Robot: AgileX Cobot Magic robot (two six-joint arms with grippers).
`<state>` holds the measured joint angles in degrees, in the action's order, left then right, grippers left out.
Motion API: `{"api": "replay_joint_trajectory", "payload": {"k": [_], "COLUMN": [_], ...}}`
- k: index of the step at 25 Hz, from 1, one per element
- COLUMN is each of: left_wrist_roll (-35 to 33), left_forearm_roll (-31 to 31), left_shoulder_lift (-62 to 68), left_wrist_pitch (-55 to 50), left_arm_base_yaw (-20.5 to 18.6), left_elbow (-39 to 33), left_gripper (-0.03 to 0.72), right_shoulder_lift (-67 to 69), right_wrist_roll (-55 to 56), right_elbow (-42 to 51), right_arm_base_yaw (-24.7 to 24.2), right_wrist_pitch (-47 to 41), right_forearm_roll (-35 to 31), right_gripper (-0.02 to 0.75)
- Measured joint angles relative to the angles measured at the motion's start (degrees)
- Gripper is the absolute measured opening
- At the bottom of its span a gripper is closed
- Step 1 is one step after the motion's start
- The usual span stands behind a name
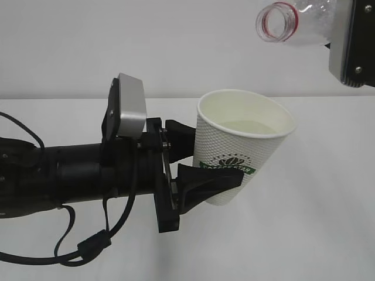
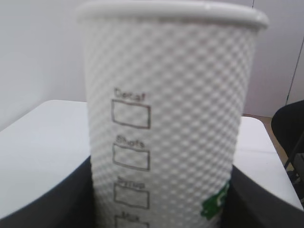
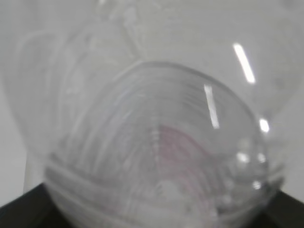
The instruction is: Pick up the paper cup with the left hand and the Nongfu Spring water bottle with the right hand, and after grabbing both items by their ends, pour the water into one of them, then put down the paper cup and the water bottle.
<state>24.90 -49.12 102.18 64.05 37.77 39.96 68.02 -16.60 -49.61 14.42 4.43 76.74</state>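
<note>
Nearest the camera: long black left arm [image 1: 64,175] reaching in from the left, cables looping below, silver camera box [image 1: 130,106] on top. Left gripper [image 1: 208,157] pinching the paper cup [image 1: 243,146] low on its wall, one finger behind near mid-height, the other across the front just under the green logo [image 1: 229,164]. Jaws spread about as wide as the cup's lower body, closed against its dimpled sides. Cup off the surface [image 1: 304,234], leaning slightly with its mouth up and toward the right, probably to sit under the bottle's neck. Pale liquid [image 1: 246,126] visible inside, well below the rim, so pouring appears largely done. Left wrist view: cup wall [image 2: 171,118] filling the frame, printed tick boxes down its side, dark fingers [image 2: 52,199] flanking the base.

Farther back and higher, top right: clear water bottle [image 1: 293,20] tipped almost level, open red-ringed mouth [image 1: 276,22] pointing left, up and a little right of the cup rim, not touching. No stream visible between the two. Right gripper [image 1: 351,41] mostly cut off by the frame edge, only its grey block showing. Right wrist view: ribbed bottle end [image 3: 156,152] pressed close, dark finger tips [image 3: 19,209] at both lower corners, jaws held wide and clamped on that end. Grip at the far end likely keeps the neck clear for pouring.

Likely next: righting the bottle, then setting both down.
</note>
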Motion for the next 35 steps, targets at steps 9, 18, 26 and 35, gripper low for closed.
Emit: {"api": "replay_joint_trajectory", "payload": {"k": [9,18,26,35], "left_wrist_roll": [0.00,0.00,0.00,0.00], "left_forearm_roll": [0.34,0.34,0.34,0.34], "left_shoulder_lift": [0.00,0.00,0.00,0.00], "left_wrist_pitch": [-0.13,-0.13,-0.13,-0.13], "left_arm_base_yaw": [0.00,0.00,0.00,0.00], "left_elbow": [0.00,0.00,0.00,0.00], "left_gripper": [0.454,0.454,0.454,0.454], "right_shoulder_lift": [0.00,0.00,0.00,0.00], "right_wrist_roll": [8.81,17.73,22.79,24.40], "right_elbow": [-0.13,-0.18,-0.18,-0.18], "right_arm_base_yaw": [0.00,0.00,0.00,0.00], "right_wrist_pitch": [2.45,2.50,2.50,2.50], "right_forearm_roll": [0.12,0.22,0.22,0.22], "right_gripper": [0.528,0.527,0.526,0.526]}}
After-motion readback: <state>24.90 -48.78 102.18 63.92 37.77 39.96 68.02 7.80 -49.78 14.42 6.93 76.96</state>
